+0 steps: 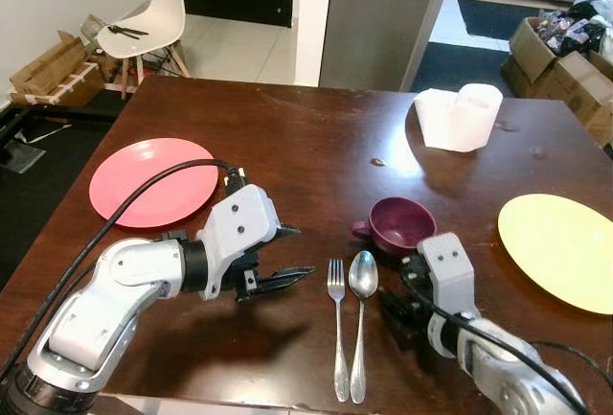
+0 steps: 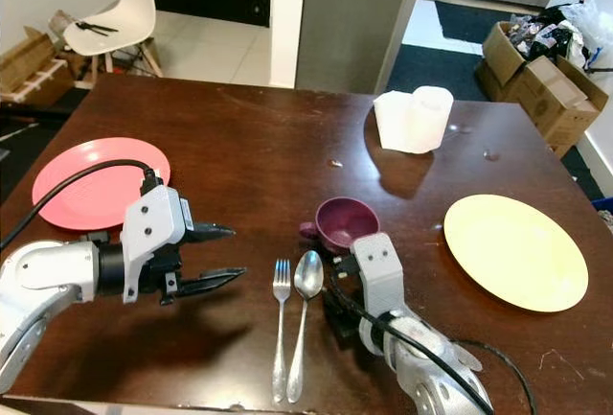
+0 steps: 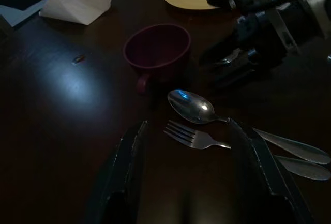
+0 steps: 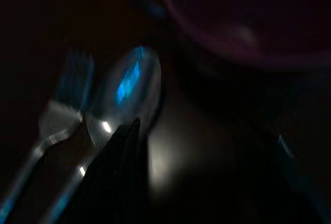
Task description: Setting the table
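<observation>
Dark wooden table (image 1: 287,137) was being set: the fork (image 1: 336,314) and spoon (image 1: 361,310) lay side by side below the maroon cup (image 1: 400,225), flanked by the left gripper (image 1: 284,254), fingers spread, and the right gripper (image 1: 397,308), fingers apparently parted, with cutlery pickup judged next.

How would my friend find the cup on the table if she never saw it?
Start at the big brown table and look near its middle, between the pink plate and the yellow plate. Just behind the fork and spoon sits the cup. It is the only dark purple thing, round with a small handle.
</observation>
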Robot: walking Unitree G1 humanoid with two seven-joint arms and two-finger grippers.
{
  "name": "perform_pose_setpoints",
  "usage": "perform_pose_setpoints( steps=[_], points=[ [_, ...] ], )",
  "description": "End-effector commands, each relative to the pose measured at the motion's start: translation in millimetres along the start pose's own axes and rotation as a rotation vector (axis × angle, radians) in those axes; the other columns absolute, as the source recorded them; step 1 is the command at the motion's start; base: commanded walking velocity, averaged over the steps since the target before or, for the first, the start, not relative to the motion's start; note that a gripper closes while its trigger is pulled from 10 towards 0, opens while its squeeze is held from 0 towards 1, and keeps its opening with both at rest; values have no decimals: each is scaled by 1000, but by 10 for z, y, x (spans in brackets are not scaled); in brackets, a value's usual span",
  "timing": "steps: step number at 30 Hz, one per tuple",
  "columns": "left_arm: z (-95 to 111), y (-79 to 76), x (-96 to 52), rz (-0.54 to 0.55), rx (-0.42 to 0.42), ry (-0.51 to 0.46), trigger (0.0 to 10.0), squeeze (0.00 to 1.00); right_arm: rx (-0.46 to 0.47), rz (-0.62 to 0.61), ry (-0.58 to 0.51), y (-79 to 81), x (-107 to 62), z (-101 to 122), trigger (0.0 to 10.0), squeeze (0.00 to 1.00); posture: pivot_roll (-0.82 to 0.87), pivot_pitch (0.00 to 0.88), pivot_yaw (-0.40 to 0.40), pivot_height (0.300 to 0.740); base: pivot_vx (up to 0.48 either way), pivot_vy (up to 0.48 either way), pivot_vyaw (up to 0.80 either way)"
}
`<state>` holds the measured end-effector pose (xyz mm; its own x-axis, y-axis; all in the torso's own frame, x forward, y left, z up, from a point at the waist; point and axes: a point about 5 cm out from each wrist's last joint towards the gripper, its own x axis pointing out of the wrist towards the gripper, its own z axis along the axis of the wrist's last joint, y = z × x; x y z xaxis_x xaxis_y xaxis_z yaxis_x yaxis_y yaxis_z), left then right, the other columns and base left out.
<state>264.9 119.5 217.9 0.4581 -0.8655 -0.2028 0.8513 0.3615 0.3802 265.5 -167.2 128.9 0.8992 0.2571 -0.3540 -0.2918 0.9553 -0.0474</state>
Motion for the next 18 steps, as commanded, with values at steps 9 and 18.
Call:
perform_pose_setpoints(
  steps=[9,18],
  points=[
    [-16,-41,9,2,-10,0,10000,0,55,76,-90,108,70,285,10000,0,-79,60,38,740,0,0,0],
    [-11,-16,30,15,-5,0,10000,0,135,244,48,446,156,56,10000,0,-57,62,24,740,0,0,0]
  ],
)
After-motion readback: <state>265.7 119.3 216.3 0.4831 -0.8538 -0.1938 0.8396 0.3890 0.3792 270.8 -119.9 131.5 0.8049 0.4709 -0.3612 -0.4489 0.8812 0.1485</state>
